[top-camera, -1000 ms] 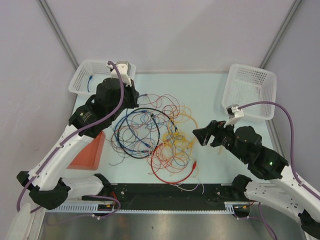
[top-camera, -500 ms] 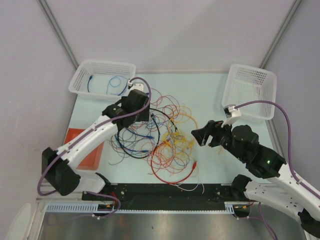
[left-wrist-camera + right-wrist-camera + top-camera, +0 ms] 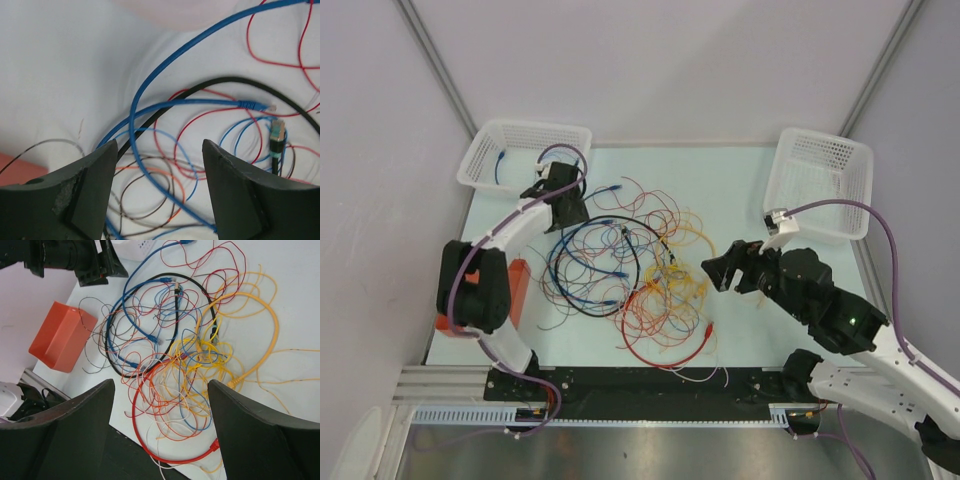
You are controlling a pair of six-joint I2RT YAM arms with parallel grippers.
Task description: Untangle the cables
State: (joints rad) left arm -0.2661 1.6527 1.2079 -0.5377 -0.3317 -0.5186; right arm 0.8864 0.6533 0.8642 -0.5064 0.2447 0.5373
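**A:** Top view: which step is in hand?

**B:** Choosing the next strand, I judge. The cables point(image 3: 630, 270) lie heaped mid-table, badly tangled. The left gripper point(image 3: 563, 205) hangs over the heap's far-left edge, just beside a basket point(image 3: 485, 165). The right gripper point(image 3: 717, 272) hovers at the right edge.

**A:** Left wrist?

**B:** Jaws wide, empty, touching nothing. Between the fingers point(image 3: 85, 195), a blue cable point(image 3: 200, 102) crosses a black cable point(image 3: 235, 79), with red loops around them.

**A:** Right wrist?

**B:** Jaws wide, empty, well above the heap. The yellow strands point(image 3: 200, 357) lie nearest.

**A:** Next move?

**B:** Probably descend on one free end. The blue plug point(image 3: 256, 105) looks clear. Grip that alone, then lift slowly so the loops slip off.
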